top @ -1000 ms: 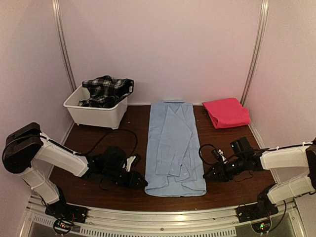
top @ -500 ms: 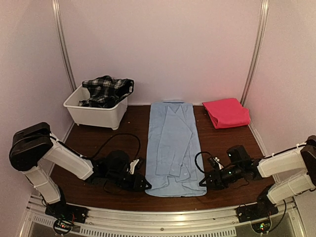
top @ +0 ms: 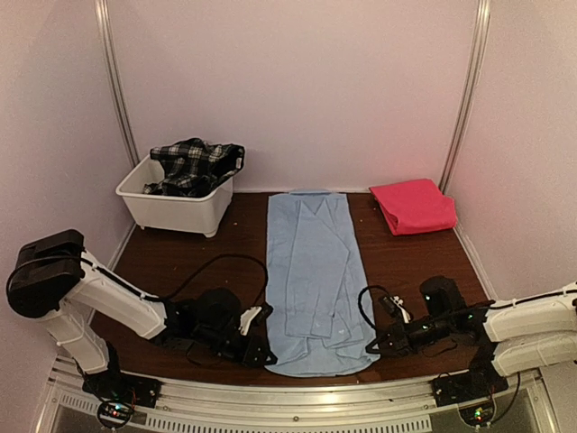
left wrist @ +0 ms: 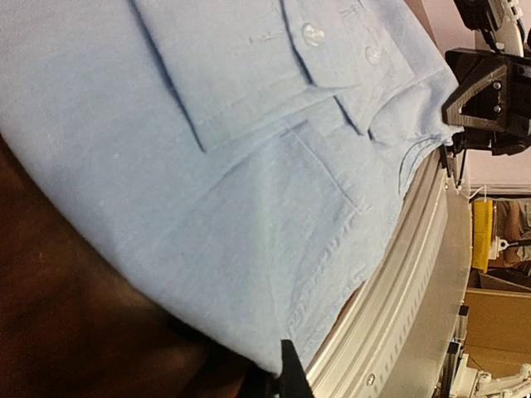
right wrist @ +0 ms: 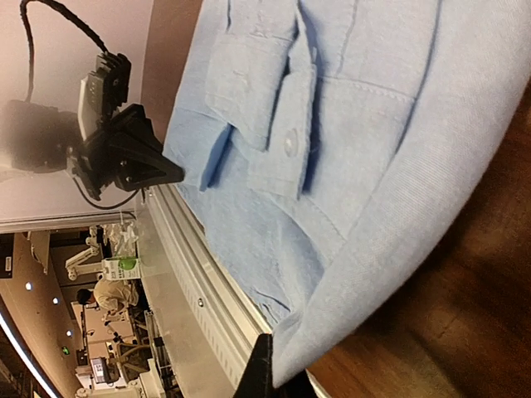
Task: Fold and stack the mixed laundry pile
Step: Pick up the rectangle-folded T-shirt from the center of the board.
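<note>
A light blue collared shirt (top: pixel 311 271) lies lengthwise down the middle of the dark table, sleeves folded in. My left gripper (top: pixel 267 358) is shut on the shirt's near left corner (left wrist: pixel 274 356). My right gripper (top: pixel 374 347) is shut on its near right corner (right wrist: pixel 290 365). Each wrist view shows the other gripper across the hem. A folded pink-red cloth (top: pixel 413 206) rests at the back right. A black-and-white plaid garment (top: pixel 194 165) hangs out of the white tub (top: pixel 180 209) at the back left.
The table's metal rail (top: pixel 297 397) runs right beside the shirt's near hem. Black cables (top: pixel 216 262) loop on the table beside both arms. Pale walls close in the back and sides.
Both grippers slid toward the near edge and closed on the shirt's near corners. The shirt shifted slightly toward me and its near hem spread wider.
</note>
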Action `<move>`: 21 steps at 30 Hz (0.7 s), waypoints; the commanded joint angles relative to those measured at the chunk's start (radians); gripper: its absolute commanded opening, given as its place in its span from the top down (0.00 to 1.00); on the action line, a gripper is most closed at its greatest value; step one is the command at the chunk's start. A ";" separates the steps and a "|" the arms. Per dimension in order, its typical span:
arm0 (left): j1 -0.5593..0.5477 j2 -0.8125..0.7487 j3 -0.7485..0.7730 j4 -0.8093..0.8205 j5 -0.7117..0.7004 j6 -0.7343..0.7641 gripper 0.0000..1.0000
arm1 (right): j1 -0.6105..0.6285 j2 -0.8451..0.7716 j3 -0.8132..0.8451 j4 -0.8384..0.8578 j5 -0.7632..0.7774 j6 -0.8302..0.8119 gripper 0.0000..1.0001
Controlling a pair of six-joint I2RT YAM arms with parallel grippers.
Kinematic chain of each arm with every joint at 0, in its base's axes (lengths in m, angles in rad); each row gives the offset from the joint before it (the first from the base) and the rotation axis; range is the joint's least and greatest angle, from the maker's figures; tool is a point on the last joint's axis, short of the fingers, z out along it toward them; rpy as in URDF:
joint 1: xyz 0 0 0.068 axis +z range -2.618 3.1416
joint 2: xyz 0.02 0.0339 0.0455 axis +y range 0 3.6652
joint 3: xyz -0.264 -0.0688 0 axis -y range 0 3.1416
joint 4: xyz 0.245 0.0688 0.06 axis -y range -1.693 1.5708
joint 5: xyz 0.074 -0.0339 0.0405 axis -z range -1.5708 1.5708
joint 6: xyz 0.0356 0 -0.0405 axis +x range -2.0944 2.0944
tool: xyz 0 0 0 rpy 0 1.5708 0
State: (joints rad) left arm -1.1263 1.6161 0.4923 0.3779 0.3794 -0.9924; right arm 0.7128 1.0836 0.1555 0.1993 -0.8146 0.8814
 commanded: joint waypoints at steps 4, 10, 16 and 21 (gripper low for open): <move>-0.006 -0.121 0.088 -0.160 -0.035 0.127 1.00 | 0.028 -0.169 0.098 -0.140 0.090 -0.014 1.00; 0.098 -0.138 0.152 -0.171 -0.053 0.158 1.00 | -0.038 -0.054 0.230 -0.145 0.088 -0.127 1.00; 0.208 -0.114 0.254 -0.204 -0.062 0.239 1.00 | -0.129 0.084 0.359 -0.126 0.051 -0.232 1.00; 0.308 -0.032 0.372 -0.212 -0.062 0.317 1.00 | -0.261 0.199 0.499 -0.140 0.024 -0.337 1.00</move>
State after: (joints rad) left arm -0.8791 1.5230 0.7700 0.1589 0.3347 -0.7689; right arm 0.5346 1.2152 0.5430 0.0551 -0.7712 0.6609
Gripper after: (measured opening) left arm 0.020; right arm 0.007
